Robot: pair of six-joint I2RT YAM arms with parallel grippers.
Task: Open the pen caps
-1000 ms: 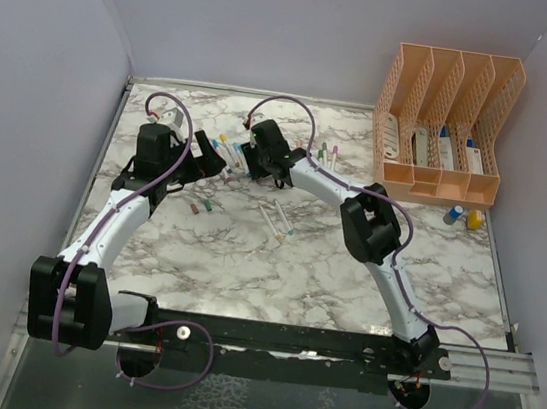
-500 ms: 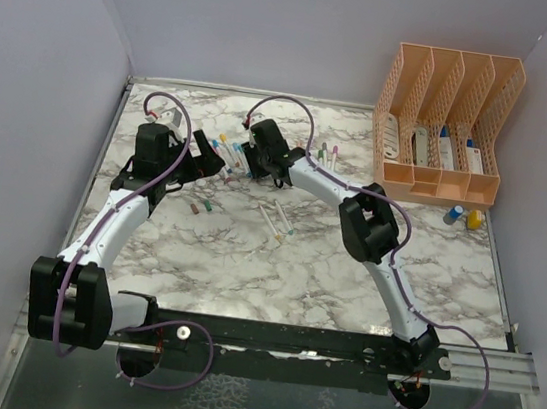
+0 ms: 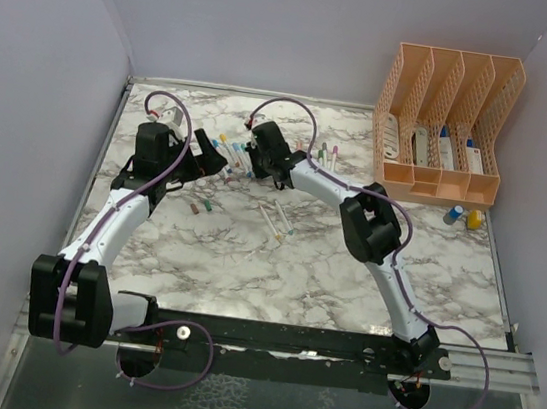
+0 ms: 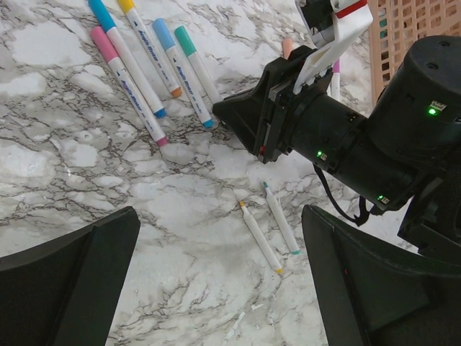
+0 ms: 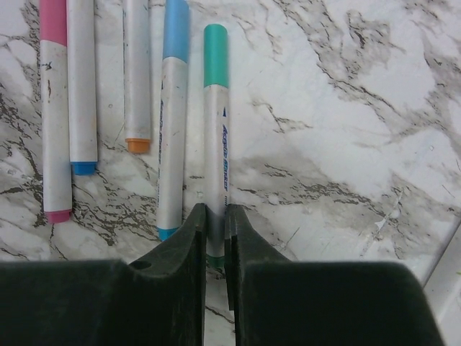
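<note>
The right fingers (image 5: 200, 234) were pinched nearly together on the white barrel of the teal-capped pen (image 5: 215, 137). They gripped it close to the end opposite its teal cap (image 5: 215, 54), which sat on the pen. That pen lay in a row of five capped pens on the marble tabletop (image 5: 346, 108), at the row's right edge in the right wrist view. Just beside it was the light-blue-capped pen (image 5: 173, 130). Next came a pen with an orange end (image 5: 137, 79), one with a blue end (image 5: 81, 86) and a pink pen (image 5: 54, 108).

The left fingers (image 4: 72, 281) stood wide apart with nothing between them, hanging over the tabletop near the row and facing the right arm's wrist. Ahead of them two slim uncapped pens (image 4: 259, 234) lay close together.

In the top view a few small loose caps (image 3: 203, 205) lay scattered on the tabletop near the left fingers. A peach lattice file organiser (image 3: 446, 116) stood in the far right corner. A small blue item (image 3: 454, 215) and a yellow one (image 3: 473, 220) sat just in front of it.
</note>
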